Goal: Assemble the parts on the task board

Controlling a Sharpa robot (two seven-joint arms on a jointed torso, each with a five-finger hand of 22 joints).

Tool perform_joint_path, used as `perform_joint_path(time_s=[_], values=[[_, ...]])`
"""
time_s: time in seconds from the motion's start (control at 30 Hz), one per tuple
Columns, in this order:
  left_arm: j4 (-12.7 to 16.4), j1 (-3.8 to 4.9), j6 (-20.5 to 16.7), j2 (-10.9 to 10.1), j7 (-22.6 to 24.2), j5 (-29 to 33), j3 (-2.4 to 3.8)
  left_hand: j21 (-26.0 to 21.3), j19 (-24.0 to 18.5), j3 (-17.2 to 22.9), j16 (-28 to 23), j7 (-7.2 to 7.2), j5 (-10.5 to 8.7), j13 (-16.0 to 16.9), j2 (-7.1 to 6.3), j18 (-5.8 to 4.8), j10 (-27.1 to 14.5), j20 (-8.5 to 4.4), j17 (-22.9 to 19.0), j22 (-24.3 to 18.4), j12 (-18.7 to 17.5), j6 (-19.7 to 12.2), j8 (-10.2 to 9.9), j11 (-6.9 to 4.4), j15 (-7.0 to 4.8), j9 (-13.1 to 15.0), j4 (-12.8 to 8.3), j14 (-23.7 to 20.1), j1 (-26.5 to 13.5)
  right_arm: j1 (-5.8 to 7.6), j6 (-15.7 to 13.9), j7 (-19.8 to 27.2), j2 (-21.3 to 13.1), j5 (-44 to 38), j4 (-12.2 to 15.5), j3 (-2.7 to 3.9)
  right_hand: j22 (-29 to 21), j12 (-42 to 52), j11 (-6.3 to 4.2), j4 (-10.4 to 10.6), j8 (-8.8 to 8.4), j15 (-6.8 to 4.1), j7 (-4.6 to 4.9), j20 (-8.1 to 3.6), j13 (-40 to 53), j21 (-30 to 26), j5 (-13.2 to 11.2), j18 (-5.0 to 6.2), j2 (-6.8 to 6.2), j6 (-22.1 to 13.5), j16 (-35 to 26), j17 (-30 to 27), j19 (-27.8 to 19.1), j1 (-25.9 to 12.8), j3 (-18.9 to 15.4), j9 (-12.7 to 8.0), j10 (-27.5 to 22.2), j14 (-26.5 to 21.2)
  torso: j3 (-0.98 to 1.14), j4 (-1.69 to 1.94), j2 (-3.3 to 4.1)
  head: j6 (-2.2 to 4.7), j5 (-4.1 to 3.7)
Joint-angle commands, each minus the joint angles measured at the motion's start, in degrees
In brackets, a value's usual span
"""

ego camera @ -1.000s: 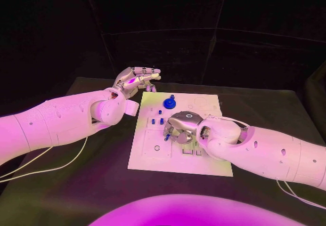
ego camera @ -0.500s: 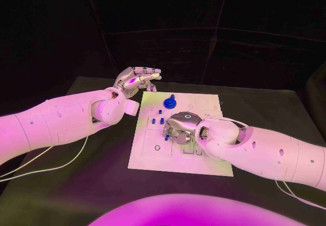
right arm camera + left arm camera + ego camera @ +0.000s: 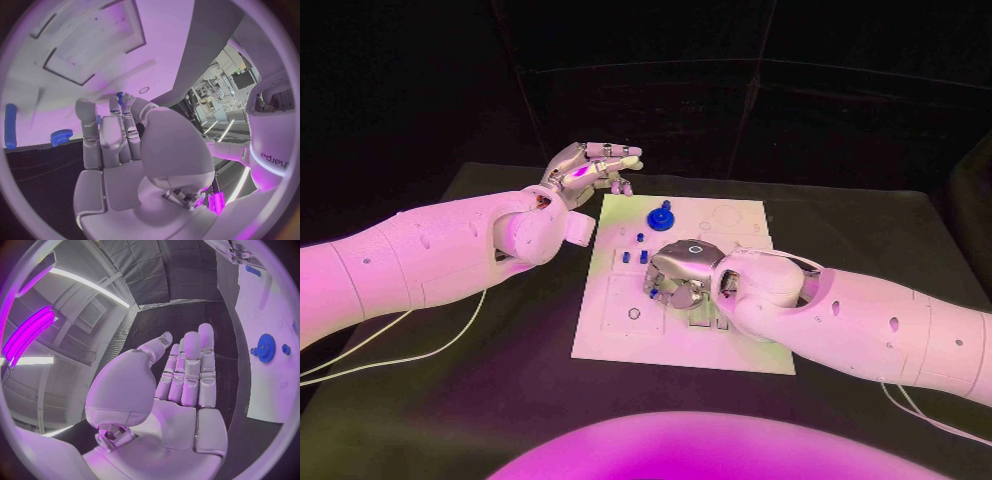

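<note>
Slightly nearer the middle of the task board (image 3: 625,340) than a second ago: the right hand, drawn in a touch toward the robot, with the small blue peg still at its fingertips. No change in the left hand, still parked off the board's far left corner.

Left to right, taking the board as landmark. Just beyond the board's far left corner, the left hand (image 3: 589,166): raised above the table, fingers loosely together and lightly curled, palm bare, nothing held. On the far part of the board, a blue gear (image 3: 661,218) standing in place, with a few short blue pegs (image 3: 626,257) in a cluster just nearer the robot. Over the board's middle, the right hand (image 3: 681,276): fingers drawn together round a small blue peg (image 3: 120,97), tip pointing down at the board.

Step in hand, by judgement: carrying that peg to its seat among the holes in the middle of the board. Next move: line the peg upright over the right hole, lower straight, press home, then spread the fingers and lift clear. Exact target hole hidden under the hand, so impossible to tell.
</note>
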Motion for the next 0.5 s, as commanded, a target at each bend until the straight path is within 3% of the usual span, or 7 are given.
perform_joint_path(time_s=[0.03,0.27,0.5], values=[[0.0,0.09,0.9,0.0,-0.1,0.2,0.06,-0.2,-0.1,-0.3,-0.2,0.13,-0.04,-0.1,0.13,0.71,-0.2,0.34,-0.1,-0.1,-0.4,-0.2,-0.3,0.20,0.01,-0.1,0.1,-0.4,0.4,0.05,0.5,-0.8,0.1,-0.8,-0.2,-0.01,-3.5,-0.1,0.91,0.4,-0.63,0.92,0.57,0.61,0.0,-2.2,0.3,0.39,-0.97,-2.5,-2.1,-2.8,-2.3,-1.2,-1.2,-0.7,-3.7,0.2,-0.02,-0.02,-0.02,0.01,0.00],[0.0,0.09,1.0,0.0,-0.2,0.2,0.06,-0.2,-0.1,-0.4,-0.2,0.16,-0.04,-0.1,0.13,0.70,-0.2,0.36,-0.1,-0.1,-0.4,-0.2,-0.4,0.24,0.04,-0.1,0.1,-0.4,0.4,0.05,-2.5,-0.8,0.1,-0.8,-0.5,-0.02,-8.7,0.5,1.65,0.4,-0.55,1.42,0.97,1.34,0.2,-5.9,0.7,1.36,-1.04,-6.1,-4.7,-6.5,-5.4,-0.5,-3.5,-0.9,-8.4,-0.9,0.00,0.04,-0.03,0.04,-0.07],[0.0,0.09,1.4,0.0,-0.5,0.2,0.06,-0.3,-0.1,-0.4,-0.2,0.17,-0.04,-0.1,0.15,0.70,-0.3,0.37,-0.1,-0.1,-0.4,-0.2,-0.4,0.24,0.05,-0.1,0.1,-0.4,0.4,-0.04,-7.5,0.6,-0.9,0.4,0.1,-0.03,-10.0,1.4,1.68,0.5,-0.34,1.45,1.04,1.42,0.3,-6.8,2.0,1.55,-0.60,-6.5,-5.7,-7.9,-5.9,-0.2,-4.3,-0.7,-8.9,-1.2,0.05,-0.05,-0.06,0.18,-0.13]])
